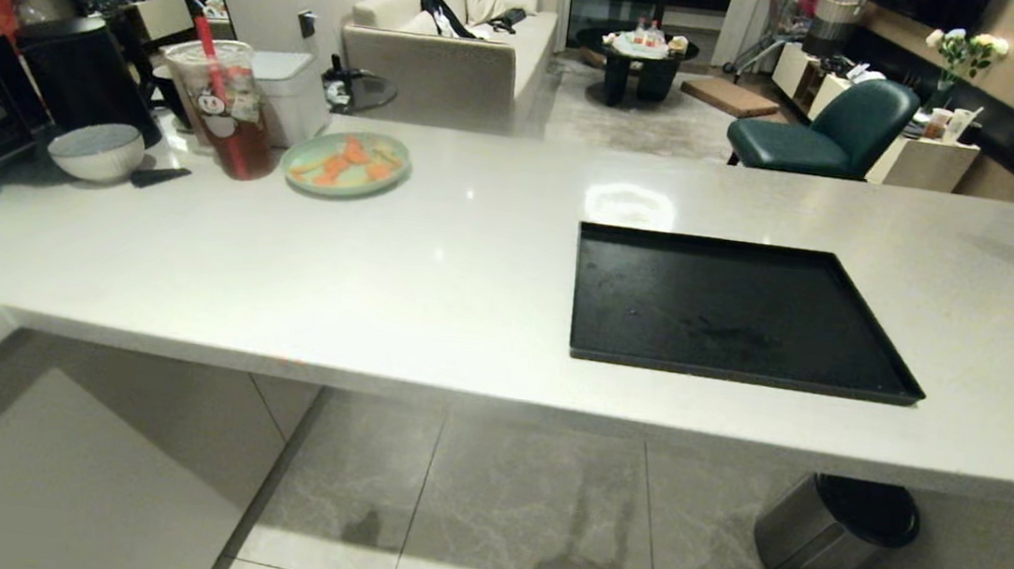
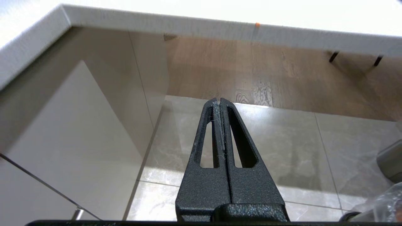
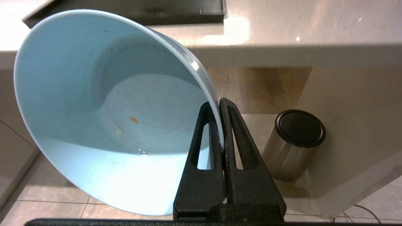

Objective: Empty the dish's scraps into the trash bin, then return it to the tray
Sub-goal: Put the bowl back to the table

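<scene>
A: Right gripper (image 3: 221, 125) pinching dish (image 3: 103, 110) by its rim, in front of desk (image 1: 471, 271) edge. Scraps mostly gone; specks remain.
B: Glazed, slick, breakable; judge rim hold shallow. Tray (image 1: 730, 313) bare. Left gripper (image 2: 220, 102) pressed together, idle.

pale-blue dish (image 3: 94, 94), black tray (image 1: 730, 313)

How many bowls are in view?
2: the pale-blue round bowl, clamped at its rim by the right gripper above counter height; a white bowl on the counter's far left. Others may be hidden.
</scene>
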Available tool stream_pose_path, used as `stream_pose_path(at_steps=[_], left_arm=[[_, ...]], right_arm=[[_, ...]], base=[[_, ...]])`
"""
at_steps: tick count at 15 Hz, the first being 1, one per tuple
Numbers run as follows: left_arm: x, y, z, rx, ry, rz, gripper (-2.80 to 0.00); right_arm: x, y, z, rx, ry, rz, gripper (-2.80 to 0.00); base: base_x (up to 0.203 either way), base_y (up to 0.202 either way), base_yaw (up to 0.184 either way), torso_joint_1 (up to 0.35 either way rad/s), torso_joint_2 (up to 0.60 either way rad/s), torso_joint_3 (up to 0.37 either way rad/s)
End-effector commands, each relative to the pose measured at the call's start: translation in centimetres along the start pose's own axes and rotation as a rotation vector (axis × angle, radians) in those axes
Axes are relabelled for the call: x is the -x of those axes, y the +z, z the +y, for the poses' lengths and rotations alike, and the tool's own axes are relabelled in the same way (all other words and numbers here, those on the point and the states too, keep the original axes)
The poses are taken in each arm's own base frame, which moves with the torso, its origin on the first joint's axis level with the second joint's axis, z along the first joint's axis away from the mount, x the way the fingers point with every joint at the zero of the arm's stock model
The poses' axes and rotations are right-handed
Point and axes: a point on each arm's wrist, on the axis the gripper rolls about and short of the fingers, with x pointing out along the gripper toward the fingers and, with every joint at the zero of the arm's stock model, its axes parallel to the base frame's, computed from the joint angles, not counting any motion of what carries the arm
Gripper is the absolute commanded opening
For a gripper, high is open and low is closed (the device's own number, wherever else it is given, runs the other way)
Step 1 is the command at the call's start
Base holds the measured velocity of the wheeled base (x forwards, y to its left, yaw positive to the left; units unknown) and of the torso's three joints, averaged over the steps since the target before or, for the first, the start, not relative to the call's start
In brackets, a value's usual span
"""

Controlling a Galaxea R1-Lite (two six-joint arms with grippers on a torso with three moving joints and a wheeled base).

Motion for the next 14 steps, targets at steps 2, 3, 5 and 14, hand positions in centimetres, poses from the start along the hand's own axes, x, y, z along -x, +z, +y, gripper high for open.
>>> stream_pose_path(at_steps=[2, 3, 5, 14], left_arm=[[-0.01, 0.01, 0.0, 0.001, 0.001, 0.001, -2.8], [-0.01, 0.01, 0.0, 0.001, 0.0, 0.001, -2.8], [-0.01, 0.01, 0.0, 0.001, 0.001, 0.001, -2.8], [0.0, 0.0, 0.0, 0.001, 0.001, -0.001, -2.8]], right_arm=[[-0.01, 0.01, 0.0, 0.0, 0.0, 0.001, -2.8], [-0.01, 0.01, 0.0, 0.0, 0.0, 0.001, -2.8], [-0.01, 0.02, 0.0, 0.0, 0.0, -0.001, -2.8], [-0.01, 0.01, 0.0, 0.0, 0.0, 0.001, -2.8]], base=[[0.0, 0.0, 0.0, 0.198, -0.56, -0.371], [0.0, 0.0, 0.0, 0.196, -0.58, -0.371], [0.0, 0.0, 0.0, 0.217, -0.6, -0.374], [0.0, 0.0, 0.0, 0.18, -0.44, -0.265]])
